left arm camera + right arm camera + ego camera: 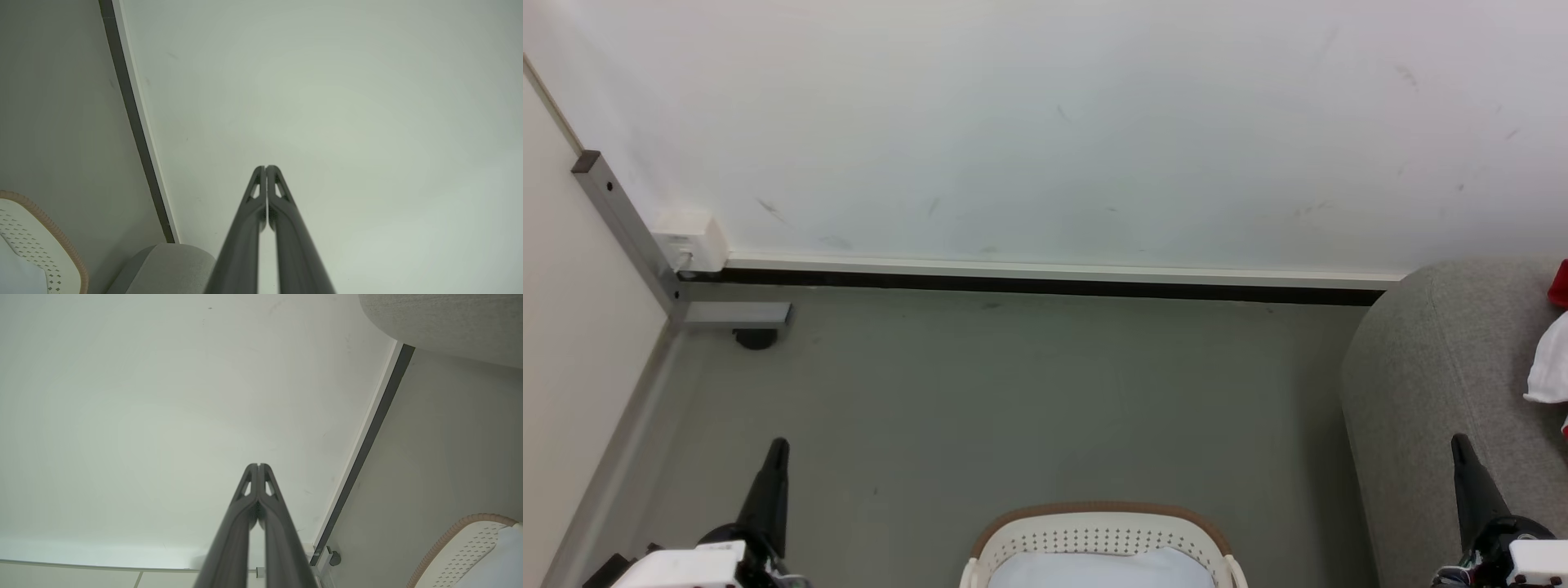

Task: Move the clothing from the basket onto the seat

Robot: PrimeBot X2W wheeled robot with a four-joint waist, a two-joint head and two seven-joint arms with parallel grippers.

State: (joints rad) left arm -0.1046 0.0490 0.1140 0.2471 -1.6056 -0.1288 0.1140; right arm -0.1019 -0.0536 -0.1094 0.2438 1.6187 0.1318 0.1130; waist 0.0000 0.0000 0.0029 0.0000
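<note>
Basket: we found the basket (1098,523) on the floor (1045,392) at the bottom centre of the head view, between the two arms. Its brown rim band and perforated white wall showed, and the frame edge cut off its near part.
Basket contents: we saw a plain pale cloth (1094,572) lying inside.
Clothing: we noted the clothing (1550,363) as red-and-white fabric at the right edge of the head view. It rested on the seat, well apart from the basket. Most of it lay beyond the frame, so we could read no lettering.
Seat: the seat (1437,367) was grey, woven and round-cornered, and stood to the right of the basket. Its far end was near the wall; we could not tell whether they touched.
Left gripper: the left gripper (778,446) sat at the lower left, above bare floor. In its wrist view the fingers pressed together tip to tip, with nothing between them, and pointed at the wall.
Right gripper: the right gripper (1459,443) sat at the lower right, showing against the seat's side. Its fingers were likewise closed together and held nothing. We could not tell whether it touched the seat.
Wall: the wall (1045,122) was white and lightly scuffed, with a white skirting (1045,268) above a dark strip.
Corner: we recorded a grey metal bar (621,220) and a small white box (690,241) at the left.
</note>
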